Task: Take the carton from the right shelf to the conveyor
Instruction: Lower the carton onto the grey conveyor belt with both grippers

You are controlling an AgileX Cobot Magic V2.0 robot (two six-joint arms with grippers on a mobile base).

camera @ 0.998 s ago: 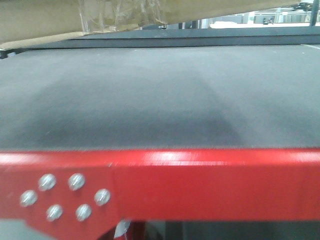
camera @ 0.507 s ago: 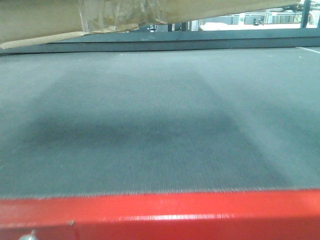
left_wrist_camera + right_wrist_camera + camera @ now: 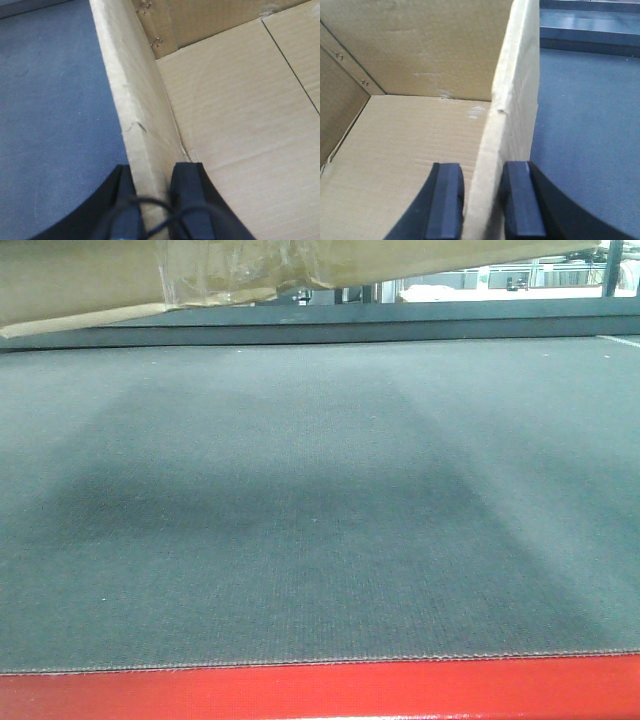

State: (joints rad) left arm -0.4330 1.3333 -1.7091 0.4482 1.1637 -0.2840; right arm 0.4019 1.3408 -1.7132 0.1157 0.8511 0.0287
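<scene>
The left hand [image 3: 155, 184] is clamped on the carton [image 3: 240, 115] side wall, with the conveyor [image 3: 55, 100] below. The right hand [image 3: 481, 196] pinches the opposite wall. In the front view the carton hangs tilted over the conveyor. The thin cardboard may buckle or slip, so the carton could drop askew.

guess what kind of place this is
Probably a warehouse or factory packing line: a wide grey conveyor with a red frame edge, and a plain brown carton held by its walls in the left end effector and right end effector.
</scene>
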